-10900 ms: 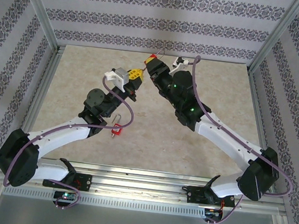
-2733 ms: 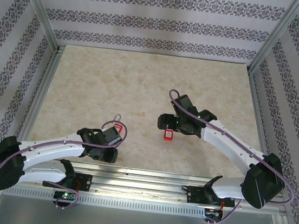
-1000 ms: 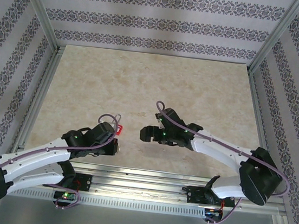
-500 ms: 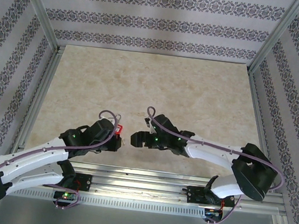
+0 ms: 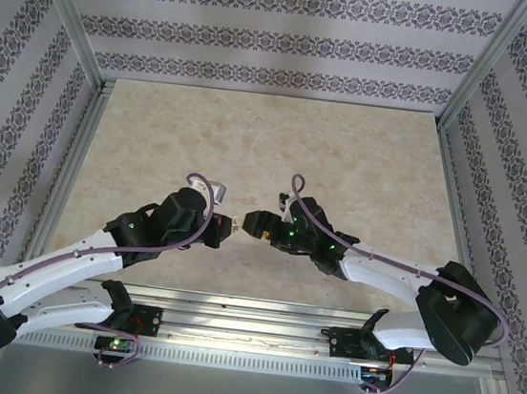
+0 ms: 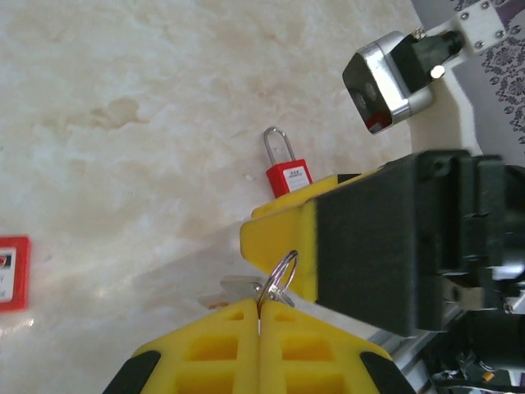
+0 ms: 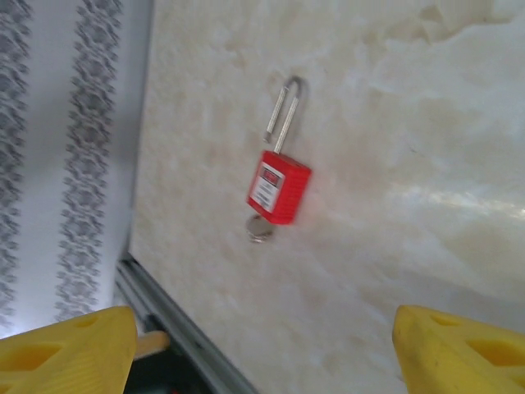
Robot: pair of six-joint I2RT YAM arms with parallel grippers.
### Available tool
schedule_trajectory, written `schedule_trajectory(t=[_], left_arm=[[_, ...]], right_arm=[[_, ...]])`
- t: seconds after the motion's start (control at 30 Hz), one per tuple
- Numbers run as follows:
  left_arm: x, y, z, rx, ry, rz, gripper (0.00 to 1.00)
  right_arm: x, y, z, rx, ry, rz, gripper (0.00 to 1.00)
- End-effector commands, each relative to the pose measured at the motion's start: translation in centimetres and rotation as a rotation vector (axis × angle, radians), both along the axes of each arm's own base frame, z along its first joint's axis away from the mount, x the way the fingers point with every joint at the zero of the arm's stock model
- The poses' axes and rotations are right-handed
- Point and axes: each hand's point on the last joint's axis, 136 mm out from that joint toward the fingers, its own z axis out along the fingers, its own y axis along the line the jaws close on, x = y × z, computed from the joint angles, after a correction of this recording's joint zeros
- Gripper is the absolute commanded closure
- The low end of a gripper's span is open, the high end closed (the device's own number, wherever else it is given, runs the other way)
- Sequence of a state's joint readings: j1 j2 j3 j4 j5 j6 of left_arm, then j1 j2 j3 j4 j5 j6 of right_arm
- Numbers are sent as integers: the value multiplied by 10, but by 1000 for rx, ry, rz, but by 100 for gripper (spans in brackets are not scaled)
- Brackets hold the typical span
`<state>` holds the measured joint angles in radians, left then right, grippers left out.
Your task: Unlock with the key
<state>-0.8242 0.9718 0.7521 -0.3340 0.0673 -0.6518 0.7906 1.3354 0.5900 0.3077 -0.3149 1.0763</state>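
Note:
My left gripper (image 6: 260, 310) is shut on the ring of a small silver key (image 6: 238, 289), which sticks out past its yellow fingertips. A red padlock (image 6: 287, 176) with a steel shackle lies flat on the marble table beyond them. My right gripper (image 7: 262, 353) is open wide, its yellow fingertips (image 7: 70, 345) apart and nothing between them. It looks down on a red padlock (image 7: 279, 186) with a small silver round piece at its lower end. In the top view the left gripper (image 5: 229, 223) and right gripper (image 5: 249, 222) nearly meet tip to tip.
A second red block (image 6: 10, 272) lies at the left edge of the left wrist view. The right gripper's yellow finger (image 6: 283, 238) hangs close above the key. A metal rail (image 5: 250, 306) runs along the table's near edge, and patterned walls close in the other sides.
Both grippers have come down toward the near table edge and are again close together at the centre. The left stays shut on the key. The right has swung left to face it.

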Motion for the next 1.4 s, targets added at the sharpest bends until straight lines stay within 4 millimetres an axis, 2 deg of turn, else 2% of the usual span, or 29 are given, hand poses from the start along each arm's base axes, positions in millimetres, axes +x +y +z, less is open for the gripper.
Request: schedule_trajectory(t=[0.0, 0.13, 0.3, 0.37, 0.47, 0.6, 0.73, 0.87, 1.0, 1.13, 1.23, 1.3, 1.33, 1.37], left_arm=[[23, -17, 27, -22, -143, -30, 100], [38, -31, 27, -10, -187, -46, 100], [54, -43, 32, -16, -253, -49, 100], [57, -50, 35, -41, -270, -61, 100], [59, -60, 35, -86, -279, -79, 100], [60, -65, 32, -121, -276, -78, 100], [60, -64, 25, -128, -264, -66, 100], [60, -56, 16, -105, -257, -37, 100], [62, -49, 14, -87, -262, -14, 100], [64, -53, 16, -106, -267, -18, 100], [67, -50, 10, -86, -250, -8, 100], [67, -37, 2, -64, -209, 35, 100], [66, -30, -1, -50, -190, 52, 99], [65, -22, -8, -15, -154, 69, 87]], right_arm=[[8, -2, 25, 181, 60, -72, 17], [11, -6, 33, 254, 112, -123, 15], [22, -18, 28, 367, 188, -223, 13], [26, -18, 26, 392, 206, -240, 13], [35, -16, 35, 465, 199, -262, 13], [50, -19, 40, 555, 201, -307, 12], [60, -17, 44, 601, 204, -318, 12], [67, -23, 51, 634, 187, -338, 12], [67, -36, 48, 620, 187, -373, 12], [65, -30, 51, 633, 194, -342, 13], [65, -33, 43, 599, 193, -351, 14], [61, -35, 35, 541, 196, -344, 15], [59, -37, 31, 512, 201, -344, 15], [55, -40, 24, 472, 205, -350, 15]])
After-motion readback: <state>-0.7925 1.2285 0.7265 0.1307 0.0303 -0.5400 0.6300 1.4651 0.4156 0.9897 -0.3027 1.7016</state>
